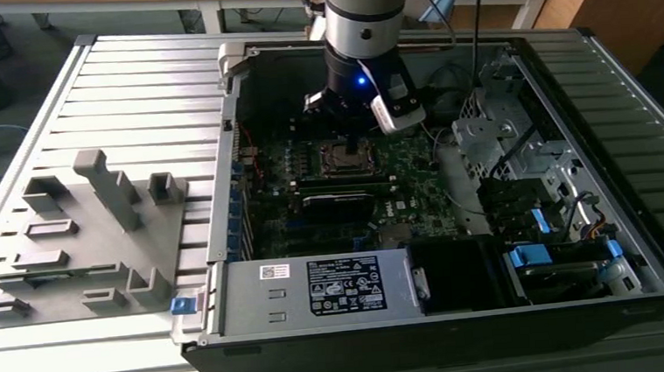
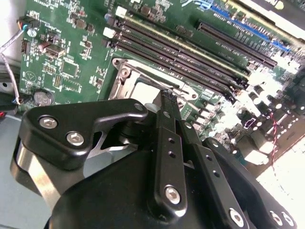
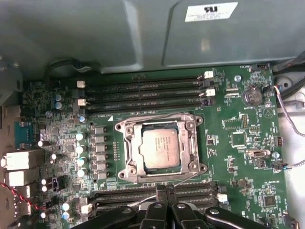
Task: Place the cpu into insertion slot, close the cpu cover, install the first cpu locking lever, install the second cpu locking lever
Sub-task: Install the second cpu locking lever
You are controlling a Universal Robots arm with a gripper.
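- The counter (image 1: pixel 126 86) is a ribbed grey metal surface; it carries an open computer case (image 1: pixel 615 219) and, toward the exterior view's left, a grey fixture block (image 1: pixel 79 247) with upright pegs and slots.
- Inside the case lies the green motherboard (image 3: pixel 238 162), with a silver power supply box (image 1: pixel 315 288) along the near edge of the case in the exterior view and blue-tabbed drive bays (image 1: pixel 536 255) toward that view's right.
- The robot arm (image 1: pixel 361 17) comes down from above into the case, its wrist showing a small blue light.
- Long dark memory slots (image 3: pixel 143 93) run in rows on two sides of the socket in the first wrist view.
- The cpu cover (image 3: pixel 125 143), a silvery frame with a cut-out middle, lies flat around the socket, and thin wire levers run along its edges.
- The cpu (image 3: pixel 161 149) sits flat in the socket inside the cover's opening, its dull silver top facing up.
- The end effector (image 2: pixel 167 98) is clenched, its black fingers (image 2: pixel 167 124) pressed together with nothing between them, the tip hanging just beside one edge of the socket frame in both wrist views.
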